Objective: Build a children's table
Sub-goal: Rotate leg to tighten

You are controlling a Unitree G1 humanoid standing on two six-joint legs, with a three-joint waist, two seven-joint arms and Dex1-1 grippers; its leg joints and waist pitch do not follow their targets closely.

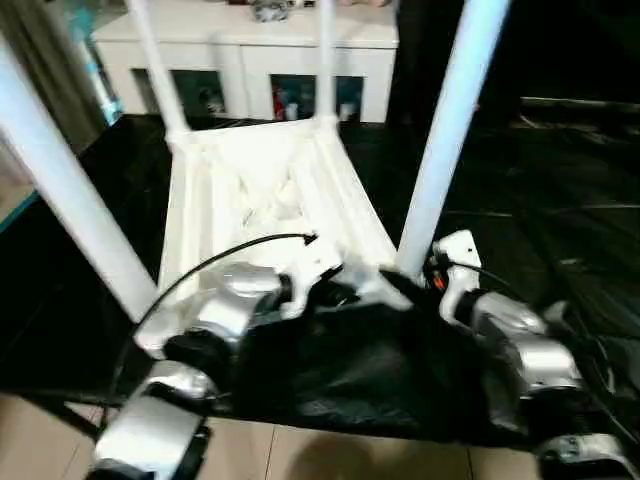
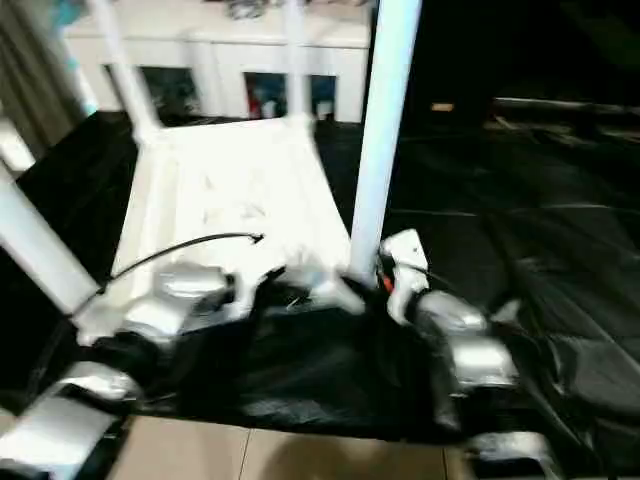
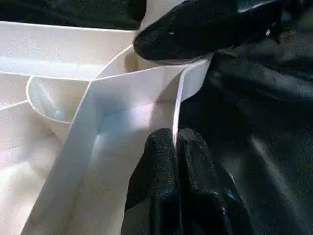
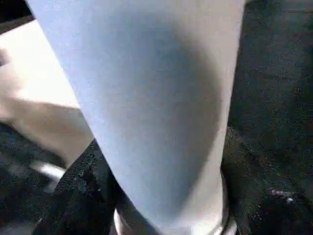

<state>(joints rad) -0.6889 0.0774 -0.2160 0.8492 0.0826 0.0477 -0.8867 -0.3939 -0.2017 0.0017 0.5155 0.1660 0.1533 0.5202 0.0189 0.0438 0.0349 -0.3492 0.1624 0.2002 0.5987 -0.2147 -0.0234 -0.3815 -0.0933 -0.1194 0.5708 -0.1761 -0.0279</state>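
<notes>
1. Left wrist view: left fingers (image 3: pixel 168 181) pinched on the thin rim of the upturned table (image 1: pixel 262 190); right wrist view: right fingers (image 3: pixel 195 29) hug the near-right leg (image 1: pixel 452 130).
2. The table lies on the black worktop (image 1: pixel 560 200), a cabinet (image 1: pixel 250 70) behind.

You see the children's table (image 1: pixel 265 200) lying upside down on the black-sheeted desk (image 1: pixel 560 220), its ribbed white underside facing up. Four white tube legs stand upright from its round corner sockets: the near right leg (image 1: pixel 448 130), the near left leg (image 1: pixel 70 195), and two far legs (image 1: pixel 155 65) toward the back.
</notes>
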